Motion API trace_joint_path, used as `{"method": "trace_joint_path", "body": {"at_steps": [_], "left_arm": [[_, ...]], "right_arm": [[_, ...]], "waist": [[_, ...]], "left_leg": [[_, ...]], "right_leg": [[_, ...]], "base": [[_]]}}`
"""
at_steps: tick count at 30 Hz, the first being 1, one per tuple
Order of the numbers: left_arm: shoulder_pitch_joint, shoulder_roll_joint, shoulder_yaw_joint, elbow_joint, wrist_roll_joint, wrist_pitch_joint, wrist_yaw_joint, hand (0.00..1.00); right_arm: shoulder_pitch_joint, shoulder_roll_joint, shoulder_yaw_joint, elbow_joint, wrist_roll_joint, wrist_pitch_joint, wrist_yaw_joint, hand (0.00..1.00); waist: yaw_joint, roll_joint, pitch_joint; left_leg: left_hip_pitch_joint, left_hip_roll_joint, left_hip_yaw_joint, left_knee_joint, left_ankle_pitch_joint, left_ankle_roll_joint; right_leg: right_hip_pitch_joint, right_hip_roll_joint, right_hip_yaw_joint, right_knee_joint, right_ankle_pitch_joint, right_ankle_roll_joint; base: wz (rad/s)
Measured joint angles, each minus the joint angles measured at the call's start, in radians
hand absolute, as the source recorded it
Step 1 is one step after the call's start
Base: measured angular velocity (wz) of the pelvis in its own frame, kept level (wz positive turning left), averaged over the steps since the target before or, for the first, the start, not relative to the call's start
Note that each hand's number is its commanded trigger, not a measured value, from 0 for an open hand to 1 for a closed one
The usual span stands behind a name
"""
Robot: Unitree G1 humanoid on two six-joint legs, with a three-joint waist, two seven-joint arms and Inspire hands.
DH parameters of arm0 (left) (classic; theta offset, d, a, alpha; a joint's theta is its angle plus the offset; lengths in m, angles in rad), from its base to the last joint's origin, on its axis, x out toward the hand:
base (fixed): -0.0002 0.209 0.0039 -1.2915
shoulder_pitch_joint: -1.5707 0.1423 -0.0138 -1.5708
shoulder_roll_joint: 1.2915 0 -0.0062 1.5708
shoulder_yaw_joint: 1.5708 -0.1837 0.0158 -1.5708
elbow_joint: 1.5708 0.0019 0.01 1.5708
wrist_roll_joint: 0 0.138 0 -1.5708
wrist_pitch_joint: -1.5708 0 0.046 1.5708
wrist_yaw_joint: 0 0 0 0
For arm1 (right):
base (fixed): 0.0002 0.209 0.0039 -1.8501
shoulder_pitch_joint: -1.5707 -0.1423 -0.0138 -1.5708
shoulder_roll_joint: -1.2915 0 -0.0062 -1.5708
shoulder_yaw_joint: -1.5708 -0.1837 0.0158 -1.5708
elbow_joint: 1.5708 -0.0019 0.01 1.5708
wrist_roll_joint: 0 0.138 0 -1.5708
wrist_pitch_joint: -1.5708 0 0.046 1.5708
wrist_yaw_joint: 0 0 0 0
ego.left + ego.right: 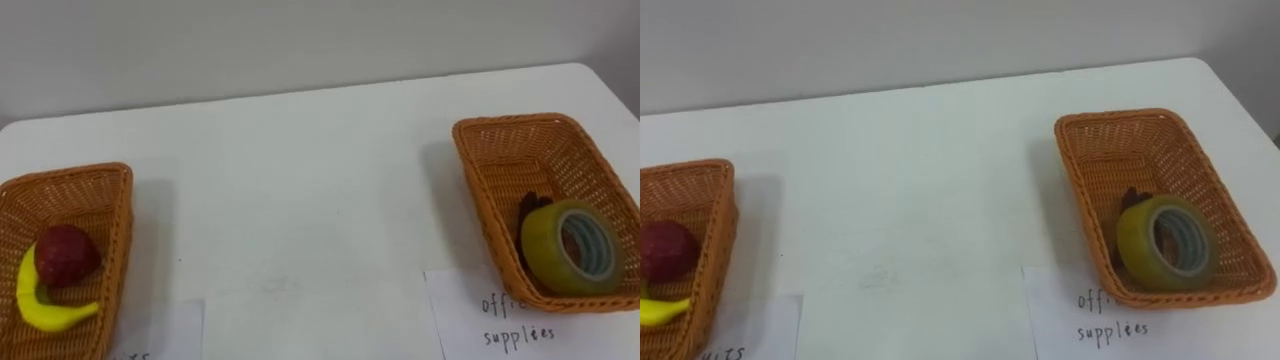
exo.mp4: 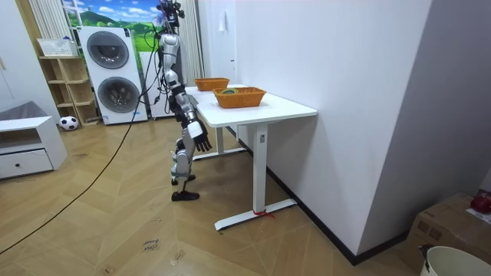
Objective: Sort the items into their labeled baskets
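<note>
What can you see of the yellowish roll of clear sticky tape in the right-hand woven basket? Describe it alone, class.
The yellowish roll of clear sticky tape is a thick glossy ring with a pale blue-grey core around an open hole. It stands on edge, tilted, in the near end of the orange woven basket on the robot's right, resting on the basket's floor. A small dark object, too hidden to identify, lies just behind it.

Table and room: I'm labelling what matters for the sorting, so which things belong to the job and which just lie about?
Job: fruit basket, banana, red fruit, office basket, tape roll, paper labels, table.
Lying about: washing machines, football, shelf, drawer unit, cardboard box.
</note>
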Motion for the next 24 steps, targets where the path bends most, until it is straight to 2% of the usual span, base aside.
{"method": "trace_joint_path", "body": {"at_steps": [8, 17, 24], "left_arm": [[-0.005, -0.001, -0.001, 0.004, 0.001, -0.013, -0.003, 0.0], [0.0, -0.003, -0.008, 0.003, 0.002, -0.018, 0.007, 0.0], [0.008, -0.004, -0.008, 0.004, 0.016, -0.054, 0.026, 0.0]], "right_arm": [[-0.009, 0.002, 0.028, 0.025, 0.001, -0.005, 0.092, 0.0], [-0.004, -0.002, 0.047, 0.074, 0.006, -0.005, 0.216, 0.0], [-0.004, -0.002, 0.047, 0.124, 0.006, -0.007, 0.304, 0.0]], "waist": [[0.016, 0.003, -0.0009], [0.016, 0.003, -0.0005], [0.015, -0.001, 0.0007]], "left_leg": [[-0.004, -0.003, -0.026, 0.003, 0.0, 0.0], [-0.004, -0.005, -0.039, 0.002, 0.0, 0.0], [0.014, -0.006, -0.041, 0.002, 0.0, 0.0]], "right_leg": [[0.011, -0.003, -0.019, -0.002, 0.0, 0.001], [0.017, -0.004, -0.015, 0.002, -0.001, 0.003], [0.03, -0.004, -0.011, -0.002, -0.001, 0.003]], "base": [[0.08], [0.03], [0.0]]}}
